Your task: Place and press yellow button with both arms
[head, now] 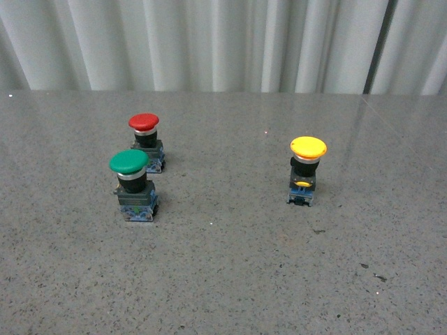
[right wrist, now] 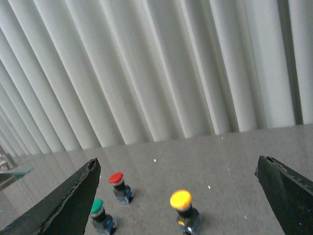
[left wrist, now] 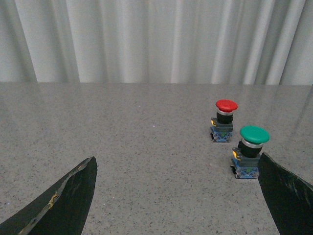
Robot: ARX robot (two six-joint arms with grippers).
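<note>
The yellow button (head: 306,169) stands upright on the grey speckled table (head: 230,279), right of centre; yellow cap, black body, blue-grey base. Neither arm shows in the front view. In the right wrist view the yellow button (right wrist: 184,208) stands ahead of my right gripper (right wrist: 178,200), whose black fingers (right wrist: 73,203) are spread wide with nothing between them. My left gripper (left wrist: 176,196) is open and empty above bare table; its fingers (left wrist: 66,200) frame the view. The yellow button is out of the left wrist view.
A green-capped button (head: 133,185) and a red-capped button (head: 146,142) stand left of centre, the red one farther back. Both show in the left wrist view, green (left wrist: 250,152) close to one finger, and red (left wrist: 224,120). White pleated curtains (head: 209,42) close off the back.
</note>
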